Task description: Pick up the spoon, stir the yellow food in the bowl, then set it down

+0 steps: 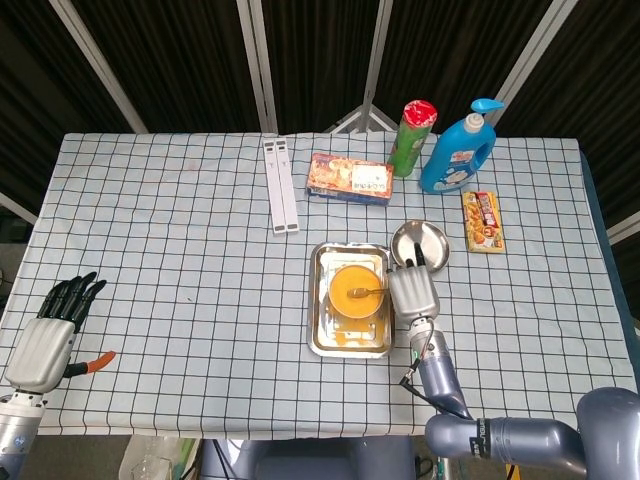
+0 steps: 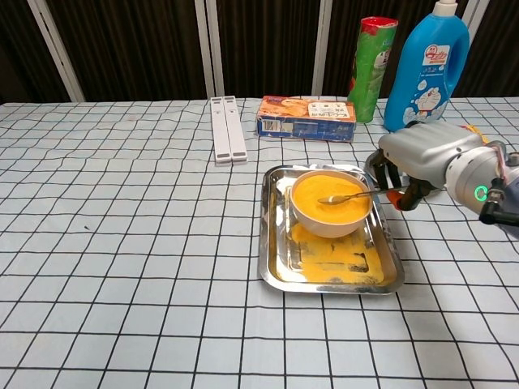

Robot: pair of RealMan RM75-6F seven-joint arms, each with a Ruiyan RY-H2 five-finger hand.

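Observation:
A white bowl [image 2: 331, 220] full of yellow food [image 2: 328, 197] stands in a steel tray [image 2: 276, 267], seen from above as the bowl [image 1: 353, 290] in the tray [image 1: 320, 335]. My right hand [image 2: 422, 158] sits just right of the bowl and holds a metal spoon [image 2: 350, 196] by its handle, the spoon's tip dipped in the food. In the head view the right hand [image 1: 412, 292] and spoon [image 1: 368, 292] show the same grip. My left hand [image 1: 50, 335] is held open above the table's near left corner, far from the tray.
A small steel dish [image 1: 420, 243] lies behind the right hand. Along the back stand a blue bottle [image 2: 426, 65], a green can [image 2: 371, 57], a food box [image 2: 306, 118] and a white strip [image 2: 225, 128]. A snack packet [image 1: 482, 221] lies at right.

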